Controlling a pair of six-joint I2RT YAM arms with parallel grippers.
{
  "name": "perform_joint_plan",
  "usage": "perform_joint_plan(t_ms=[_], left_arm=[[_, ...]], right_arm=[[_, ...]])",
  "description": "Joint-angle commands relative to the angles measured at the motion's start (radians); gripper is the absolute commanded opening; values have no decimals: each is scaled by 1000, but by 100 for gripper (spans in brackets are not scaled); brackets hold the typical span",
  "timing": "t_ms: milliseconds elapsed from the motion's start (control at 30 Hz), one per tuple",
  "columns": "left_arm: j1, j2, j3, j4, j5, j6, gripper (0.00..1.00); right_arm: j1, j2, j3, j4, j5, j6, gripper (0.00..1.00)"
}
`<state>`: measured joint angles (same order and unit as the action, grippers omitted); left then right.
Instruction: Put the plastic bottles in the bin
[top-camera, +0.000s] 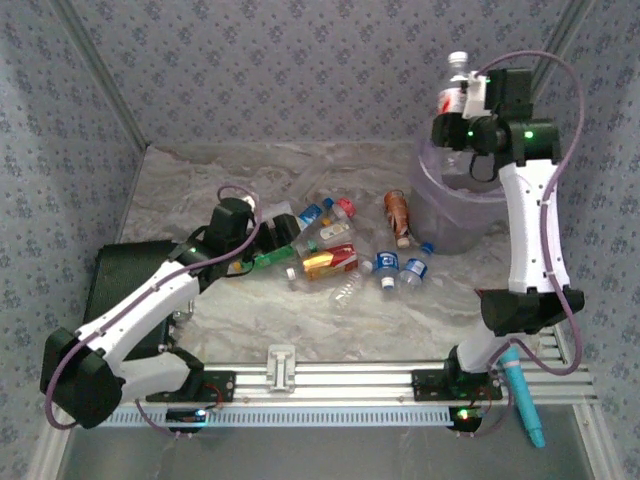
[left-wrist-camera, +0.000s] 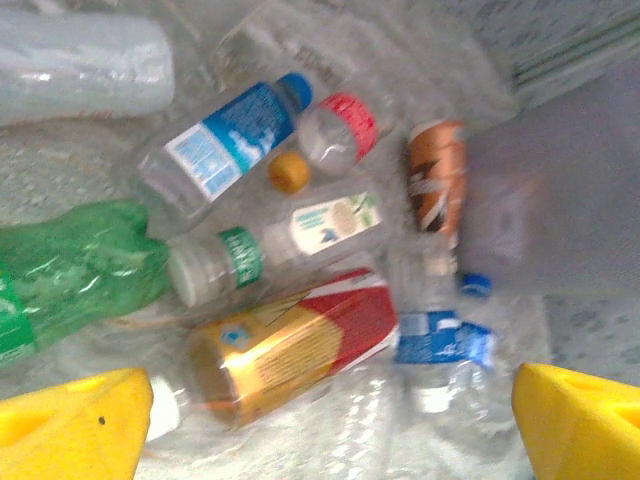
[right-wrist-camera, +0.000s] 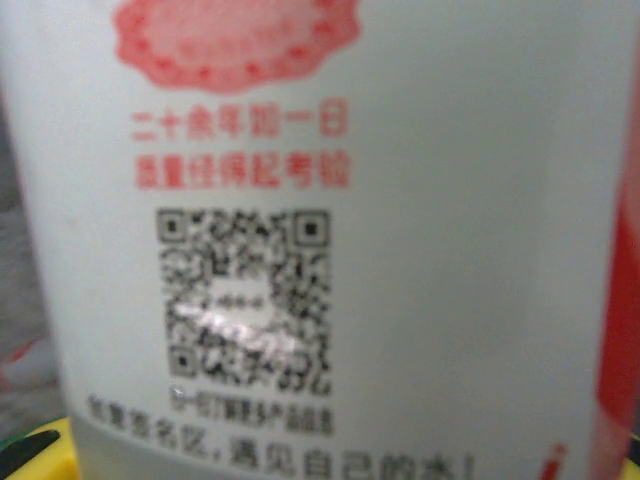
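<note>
The right jaws pinch the white-labelled bottle (top-camera: 457, 85) by its body and hold it upright in the air, white cap on top. In the right wrist view its label sits right against the lens: a red seal, red print and a QR code on white. A corner of a yellow pad (right-wrist-camera: 30, 450) shows at the lower left edge. Below these jaws stands the bin (top-camera: 440, 215), round and translucent, mouth open upward. The held bottle is above that mouth, not yet inside.

The left jaws are spread wide with nothing between them. Their yellow fingertips (left-wrist-camera: 70, 420) sit in the lower corners of the left wrist view, over the bottles scattered on the counter (top-camera: 200, 180). Just ahead of the gap the red-and-gold bottle (left-wrist-camera: 300, 345) lies on its side. Beside it, toward the right finger, lies a small blue-labelled bottle (left-wrist-camera: 445, 350). Toward the left finger lies the crumpled green bottle (left-wrist-camera: 70, 270). Farther ahead is a clear bottle with a green band (left-wrist-camera: 270, 245). Beyond it lie a larger blue-capped bottle (left-wrist-camera: 225, 145) and a red-labelled bottle (left-wrist-camera: 340, 125), with an orange cap (left-wrist-camera: 290, 172) between them. Ahead on the right-finger side the orange-brown bottle (left-wrist-camera: 437, 185) lies near the bin's blurred wall.

Well behind the right jaws, by that arm's base, lies a teal tool (top-camera: 525, 400).
</note>
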<state>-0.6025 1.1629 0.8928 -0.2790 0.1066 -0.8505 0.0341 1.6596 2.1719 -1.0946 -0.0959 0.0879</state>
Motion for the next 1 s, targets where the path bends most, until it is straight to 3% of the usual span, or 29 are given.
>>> perform_joint_plan(t_ms=[0, 333, 667, 967], left_arm=[[-25, 27, 59, -71, -51, 67, 92], [-71, 72, 83, -102, -75, 92, 92], [-104, 104, 120, -155, -104, 131, 91], [-133, 122, 147, -168, -106, 177, 91]], right_arm=[[-61, 77, 55, -65, 150, -34, 49], [-125, 220, 62, -141, 152, -102, 49], [-130, 247, -129, -157, 83, -141, 52], [-135, 310, -198, -115, 80, -141, 71]])
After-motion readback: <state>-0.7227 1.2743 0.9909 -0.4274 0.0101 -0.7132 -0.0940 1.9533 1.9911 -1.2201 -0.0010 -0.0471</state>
